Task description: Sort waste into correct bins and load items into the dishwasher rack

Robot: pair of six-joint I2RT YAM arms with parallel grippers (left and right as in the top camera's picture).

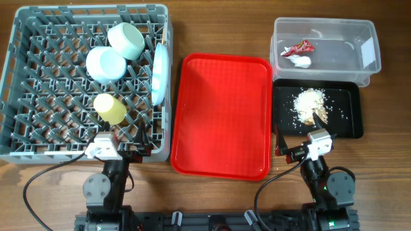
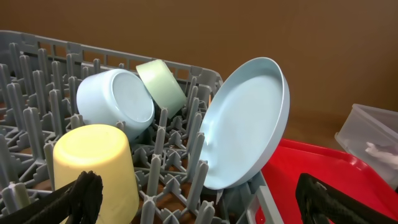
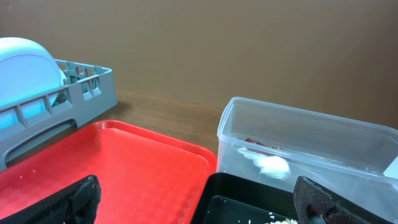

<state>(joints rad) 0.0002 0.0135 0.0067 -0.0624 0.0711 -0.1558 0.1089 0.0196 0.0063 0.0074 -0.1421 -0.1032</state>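
The grey dishwasher rack holds two pale bowls, a yellow cup and an upright pale-blue plate. My left gripper hangs open over the rack's near right corner. In the left wrist view the gripper is empty, with the cup by its left finger and the plate ahead. A red wrapper and a white tissue lie in the clear tub. Beige scraps lie in the black tray. My right gripper is open and empty over that tray's near left corner.
A large red tray lies between the rack and the bins. In the right wrist view its corner lies between the fingers, beside the black tray's rim, and the tub stands just beyond.
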